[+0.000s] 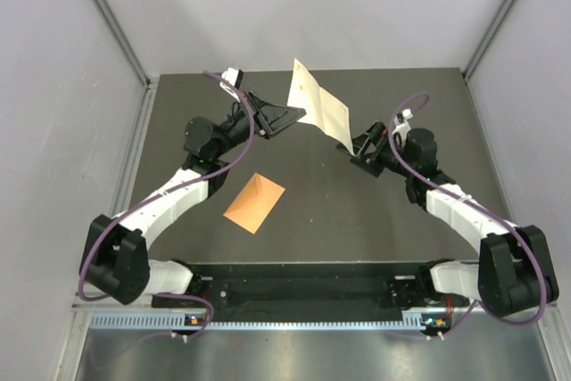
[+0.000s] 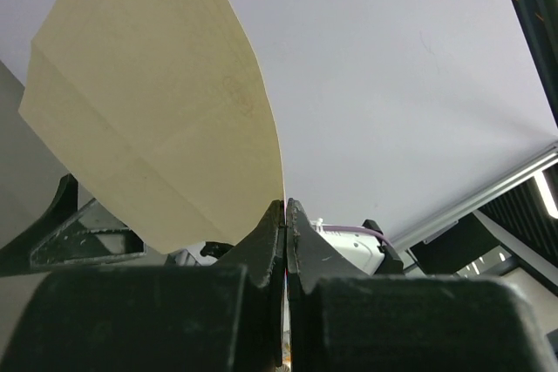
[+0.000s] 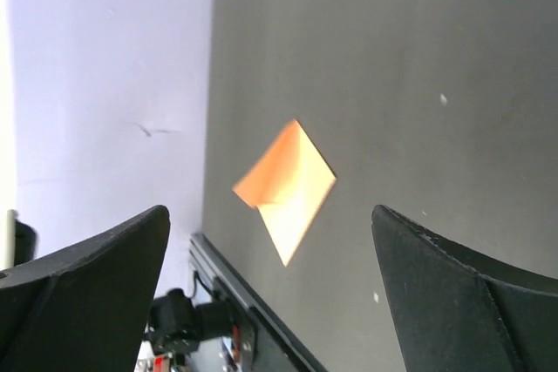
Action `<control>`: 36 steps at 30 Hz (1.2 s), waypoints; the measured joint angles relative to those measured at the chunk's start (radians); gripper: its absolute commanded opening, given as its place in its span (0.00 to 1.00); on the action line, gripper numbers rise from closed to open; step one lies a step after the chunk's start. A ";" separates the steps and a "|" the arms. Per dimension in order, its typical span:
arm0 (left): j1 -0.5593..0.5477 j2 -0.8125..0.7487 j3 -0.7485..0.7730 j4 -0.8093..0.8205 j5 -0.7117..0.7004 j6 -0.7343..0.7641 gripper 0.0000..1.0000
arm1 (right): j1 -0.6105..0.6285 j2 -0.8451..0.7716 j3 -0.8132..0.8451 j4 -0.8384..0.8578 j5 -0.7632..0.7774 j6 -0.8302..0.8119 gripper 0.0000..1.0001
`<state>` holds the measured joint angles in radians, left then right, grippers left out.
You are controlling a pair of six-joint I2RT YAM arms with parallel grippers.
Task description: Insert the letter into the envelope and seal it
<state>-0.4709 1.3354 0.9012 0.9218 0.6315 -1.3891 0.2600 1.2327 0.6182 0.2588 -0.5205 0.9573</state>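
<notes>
The pale cream letter (image 1: 318,103) is held up in the air over the far middle of the table, creased and slightly curved. My left gripper (image 1: 300,117) is shut on its lower left edge. In the left wrist view the letter (image 2: 157,111) rises from between the closed fingers of the left gripper (image 2: 285,206). My right gripper (image 1: 356,146) is open and empty, just beside the letter's lower right corner. The orange envelope (image 1: 254,202) lies flat on the dark table, near the left arm. It also shows in the right wrist view (image 3: 286,187), between the spread fingers of the right gripper (image 3: 268,215) and far below them.
The dark table mat (image 1: 357,220) is bounded by grey walls left, right and behind. A black rail (image 1: 303,287) runs along the near edge between the arm bases. Purple cables loop along both arms.
</notes>
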 measured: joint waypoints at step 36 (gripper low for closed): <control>-0.061 0.018 -0.090 -0.057 0.059 0.034 0.00 | 0.001 -0.008 0.087 0.527 -0.116 0.293 0.95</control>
<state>-0.5323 1.3533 0.8112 0.8650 0.6907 -1.3548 0.2607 1.2247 0.7048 0.7860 -0.6365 1.2507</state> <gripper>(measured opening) 0.010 0.974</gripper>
